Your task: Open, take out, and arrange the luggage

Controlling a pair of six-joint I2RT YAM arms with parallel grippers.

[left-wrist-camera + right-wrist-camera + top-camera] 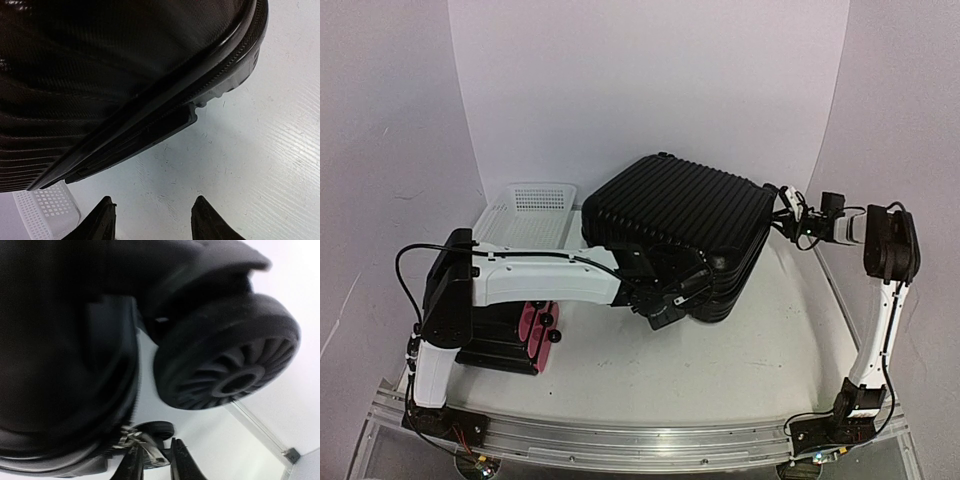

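Left gripper is held apart and empty just beside the luggage, while the right gripper is set narrowly about a metal zipper pull, its grip undecidable, the luggage being placed mid-table, nearer the far edge.

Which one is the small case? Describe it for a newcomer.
Start at the large ribbed black hard-shell suitcase mid-table, then look near-left, under the left arm's white link. There lies a smaller smooth black case; its pink side with black knobs sets it apart from the white perforated plastic basket behind it.
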